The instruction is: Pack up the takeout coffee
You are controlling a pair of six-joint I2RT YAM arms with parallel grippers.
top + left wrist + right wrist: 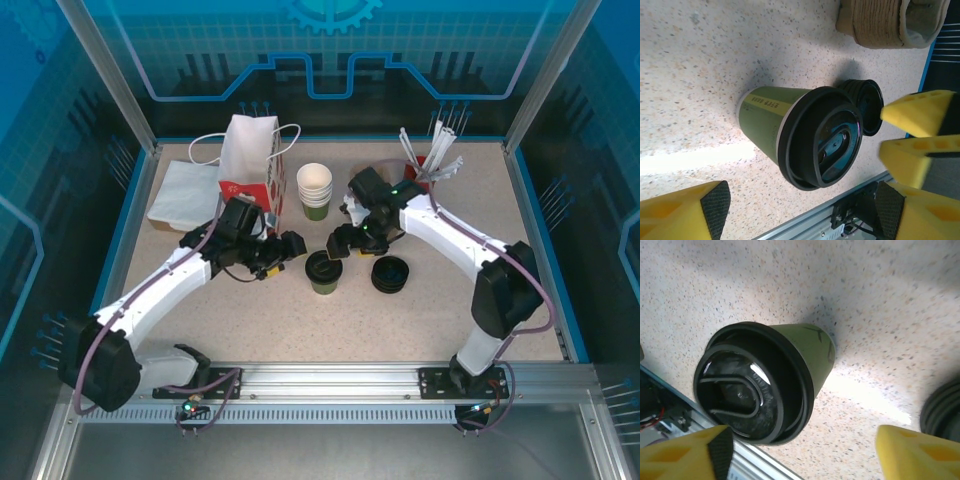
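Checking grip state: left pincer [288, 247] is open, yellow fingers [685, 215] w/ black rubbery pads spread wide, nothing clamped. Right pincer [340, 243] is open too, jaws wide apart in its wrist view, with the cup beyond them and no contact visible.

Takeout coffee [325, 271] stands upright on the speckled surface [300, 330], centre of the top view. The pincers flank it from left and upper right. My guess: one arm steadies, the other lifts.

Lid [825, 137] is on: round black plastic, glossy, raised rim w/ recessed sip slot. Looks seated where visible. Cup wall is matte green paper, tapered to a narrower base. A grip low down would prob. slip, so go mid-wall under the lid rim w/ a light squeeze, since paper crushes.

Loose black lids [390, 273] are stacked just right of the cup. Lidless cup stack [314, 188] sits above it in the frame.

Paper bag [250, 150], white w/ red print and handles, stands upright at upper left of centre. It's prob. the pack target, and it's on the left arm's side, so left likely does the transfer. Cup not packed yet.
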